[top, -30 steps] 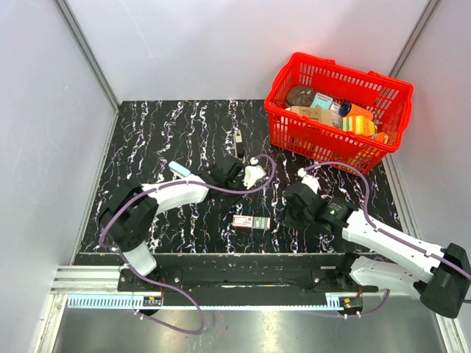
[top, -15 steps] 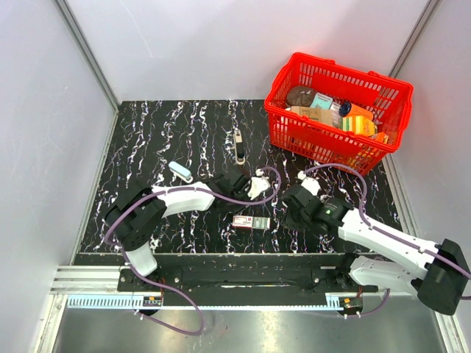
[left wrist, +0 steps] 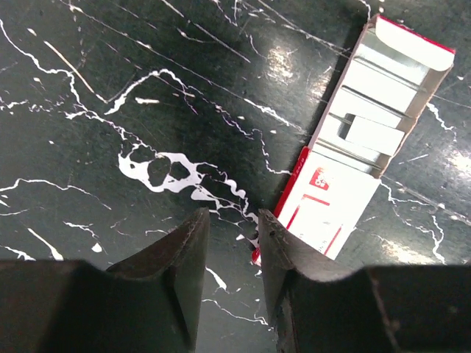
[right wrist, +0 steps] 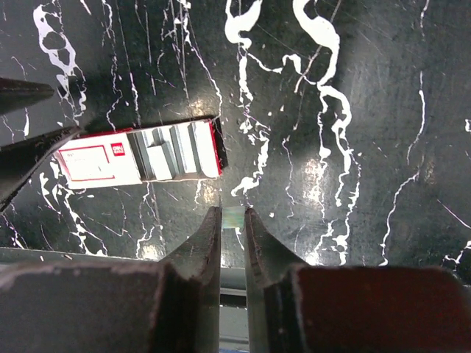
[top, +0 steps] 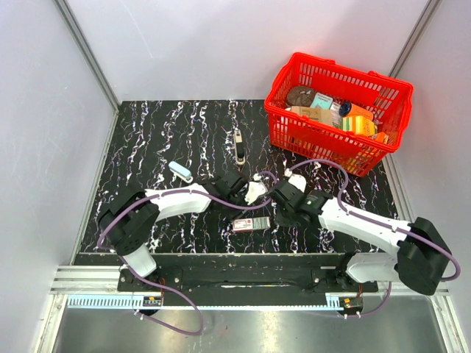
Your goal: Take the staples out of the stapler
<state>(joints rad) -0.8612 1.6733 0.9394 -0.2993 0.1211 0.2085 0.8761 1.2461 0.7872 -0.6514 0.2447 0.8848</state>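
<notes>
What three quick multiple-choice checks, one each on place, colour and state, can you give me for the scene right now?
1. Where is the stapler?
A. in the basket
B. on the table, behind the staple box
C. held in the left gripper

2. What colour is the basket?
A. red
B. green
C. white

3. How is the staple box?
A. shut
B. slid open
C. standing on end

Key:
1 B: in the top view it lies alone on the table.
2 A: its mesh walls are red.
3 B: the left wrist view shows its tray out of the red-and-white sleeve.
</notes>
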